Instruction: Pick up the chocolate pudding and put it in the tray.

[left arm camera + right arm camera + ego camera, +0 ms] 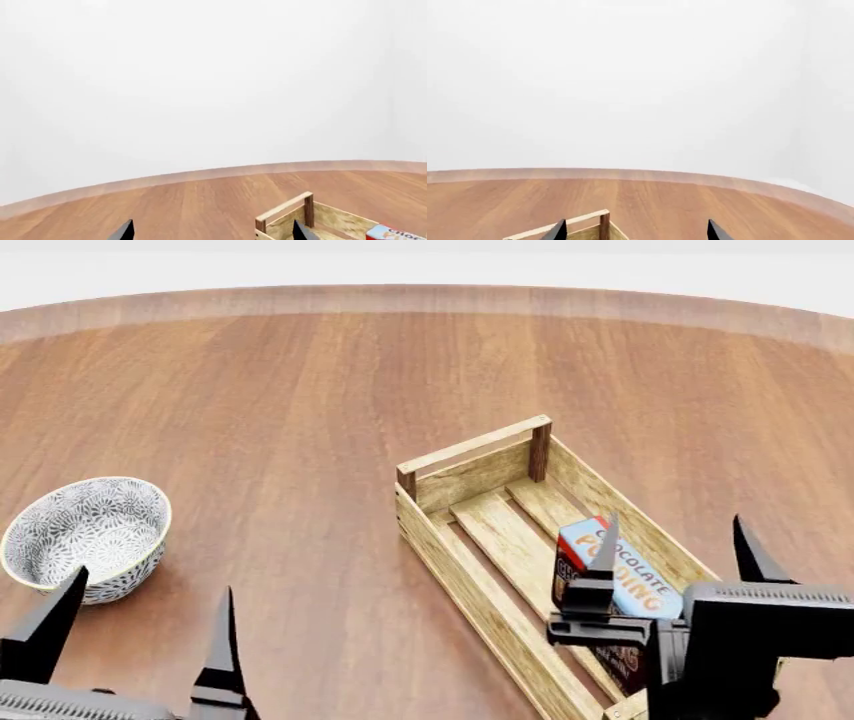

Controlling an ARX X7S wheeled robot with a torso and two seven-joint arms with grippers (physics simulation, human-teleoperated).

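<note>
A: From the left wrist view, we see our left gripper [212, 231] with its jaws spread wide on nothing, and the chocolate pudding [398, 233] just inside the tray [287, 212].

B: In the head view, the carton [617, 570] lies tilted on the slats against the crate's [461, 550] right side wall. Our right gripper [678, 545] hangs above it, wide apart and empty, so we judge it delivered. The bowl [83, 530] sits well apart from the tray.

A: The right wrist view shows only fingertips and the tray's end bar [577, 221].
</note>
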